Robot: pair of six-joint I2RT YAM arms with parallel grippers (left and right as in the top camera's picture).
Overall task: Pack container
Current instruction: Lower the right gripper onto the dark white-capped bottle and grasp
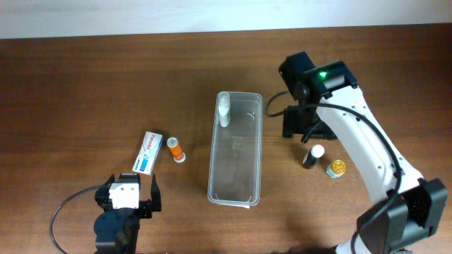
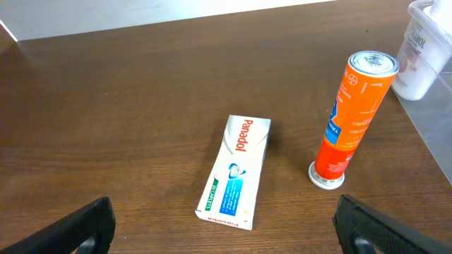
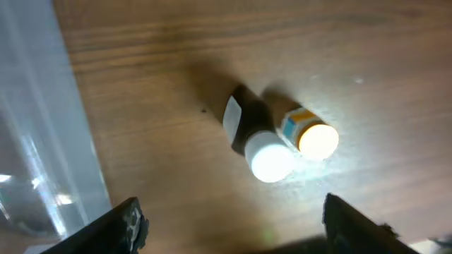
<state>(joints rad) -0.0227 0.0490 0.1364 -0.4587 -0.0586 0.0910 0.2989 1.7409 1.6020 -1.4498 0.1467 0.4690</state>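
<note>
Left gripper [image 1: 133,182] located at near-left of table [image 1: 85,85]; fingers spread wide, nothing held. Panadol box [image 1: 150,152] laid flat just beyond it. Orange tube [image 1: 176,149] stood cap-down just right of box.

Container [image 1: 210,169] positioned at table centre, long axis running near to far. White bottle [image 1: 224,109] seen inside at far end.

Right gripper [image 1: 308,134] suspended right of container; fingers parted, nothing grasped. Dark bottle [image 1: 312,156] with white cap and gold-lidded jar [image 1: 336,168] set side by side on its near side.
</note>
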